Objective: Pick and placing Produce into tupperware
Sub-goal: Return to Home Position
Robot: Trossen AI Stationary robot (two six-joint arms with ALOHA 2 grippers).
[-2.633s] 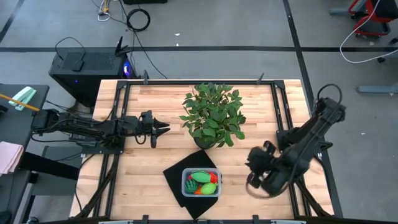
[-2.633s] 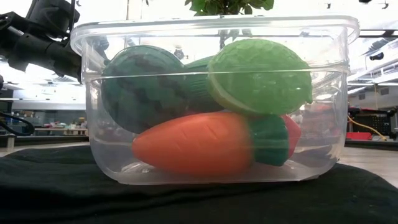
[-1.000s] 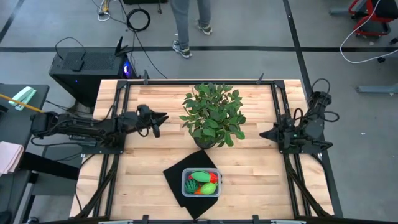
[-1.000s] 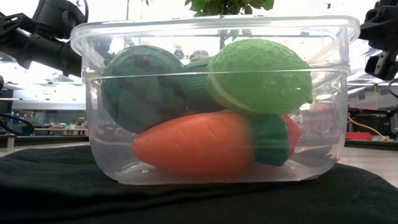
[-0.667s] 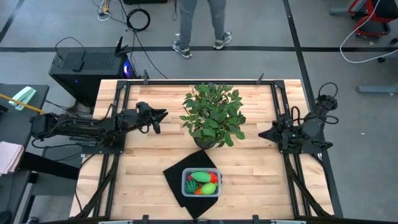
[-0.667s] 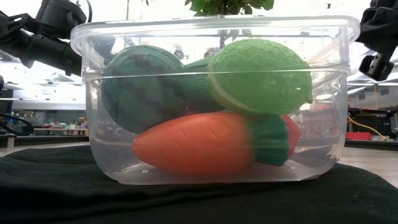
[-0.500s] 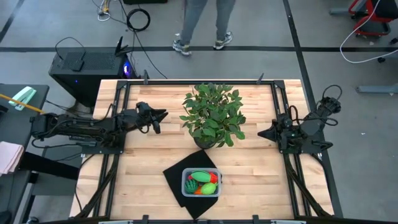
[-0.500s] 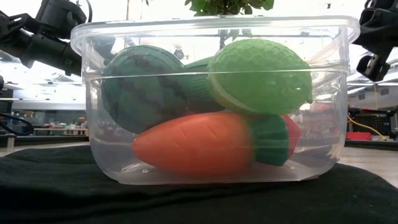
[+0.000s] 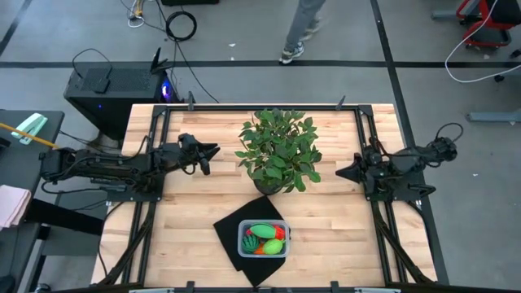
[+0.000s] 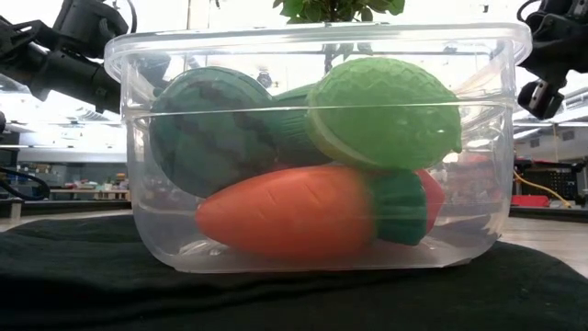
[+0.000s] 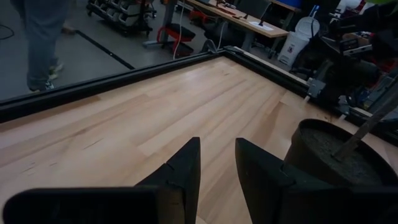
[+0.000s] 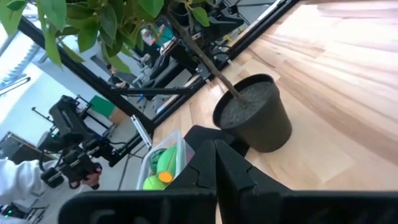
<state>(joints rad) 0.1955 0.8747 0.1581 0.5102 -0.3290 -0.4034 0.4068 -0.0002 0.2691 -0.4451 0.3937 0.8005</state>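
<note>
The clear tupperware (image 9: 264, 239) (image 10: 317, 147) stands on a black mat (image 9: 230, 230) near the table's near edge. Inside lie the produce: a dark green striped ball (image 10: 216, 129), a light yellow-green piece (image 10: 386, 110), an orange carrot (image 10: 294, 216) on the tub's bottom, and a red piece (image 10: 432, 195) mostly hidden behind them. My left gripper (image 9: 213, 150) (image 11: 216, 146) hovers over the table's left part beside the plant, slightly open and empty. My right gripper (image 9: 339, 172) (image 12: 215, 144) is shut and empty, right of the plant pot.
A leafy potted plant (image 9: 278, 150) stands mid-table between the two grippers; its dark pot (image 12: 252, 115) (image 11: 339, 155) shows in both wrist views. Black rails (image 9: 155, 163) frame the wooden table. A person (image 9: 303, 28) walks on the floor beyond the far edge.
My right arm has drawn back, its gripper closing and moving away from the tub to its place right of the plant. The person beyond the far edge has walked toward the right. The tub and the produce have not moved.
</note>
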